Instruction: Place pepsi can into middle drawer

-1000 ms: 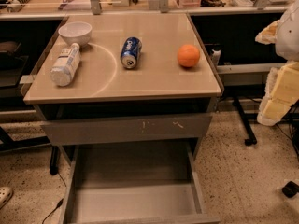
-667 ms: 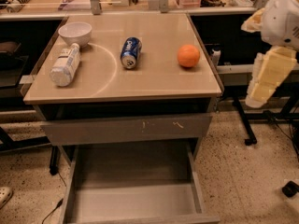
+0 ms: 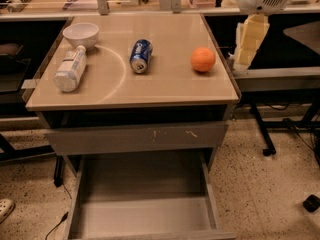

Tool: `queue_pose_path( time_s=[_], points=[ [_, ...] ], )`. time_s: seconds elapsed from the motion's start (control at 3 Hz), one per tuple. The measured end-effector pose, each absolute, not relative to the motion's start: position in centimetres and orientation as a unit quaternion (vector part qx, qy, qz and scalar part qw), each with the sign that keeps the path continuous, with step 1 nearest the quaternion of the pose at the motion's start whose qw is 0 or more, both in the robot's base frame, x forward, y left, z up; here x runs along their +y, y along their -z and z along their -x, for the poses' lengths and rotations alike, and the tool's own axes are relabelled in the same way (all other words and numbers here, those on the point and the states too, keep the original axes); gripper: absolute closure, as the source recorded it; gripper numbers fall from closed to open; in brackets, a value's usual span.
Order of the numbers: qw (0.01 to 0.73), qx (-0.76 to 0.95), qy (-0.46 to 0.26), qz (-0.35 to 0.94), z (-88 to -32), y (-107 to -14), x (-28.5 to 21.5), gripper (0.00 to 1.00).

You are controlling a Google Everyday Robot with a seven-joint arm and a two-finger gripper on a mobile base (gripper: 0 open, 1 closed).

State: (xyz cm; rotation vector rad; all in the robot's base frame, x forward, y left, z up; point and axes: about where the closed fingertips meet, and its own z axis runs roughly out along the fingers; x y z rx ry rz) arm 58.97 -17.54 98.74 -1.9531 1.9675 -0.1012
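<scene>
the arm has swung up and in since 1 second ago. now its gripper (image 3: 250, 44) hangs by the right edge of the surface (image 3: 165, 86), just past the orange. the gripper is wide open, and the can is not in it.

the surface is the biggest thing here and it carries 4 things. under it, the middle drawer (image 3: 145, 216) is pulled out with a bare floor. it sits below a shut drawer front (image 3: 135, 138) with pale scratches.

the white bottle (image 3: 70, 69) lies on its side at the left, right by the bowl (image 3: 80, 34) behind it. the pepsi can (image 3: 141, 56) lies on its side near the middle of the surface, well apart from the gripper. the orange (image 3: 203, 59) sits between the can and the gripper.

the step now looks like reaching for the can. i think the gripper should go over the orange, not into it, or the orange could roll off. the can is round and may roll too, so it is best to grab it across its sides.
</scene>
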Motion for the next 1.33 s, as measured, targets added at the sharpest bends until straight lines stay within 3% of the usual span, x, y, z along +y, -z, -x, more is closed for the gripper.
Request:
queue_pose_path(
  time_s=[0.33, 1.33],
  points=[
    [0.181, 0.670, 0.053, 0.718, -64.3, -98.9, -15.4, 0.00],
    [0.221, 0.650, 0.059, 0.724, -67.9, -99.3, -13.1, 0.00]
  ],
)
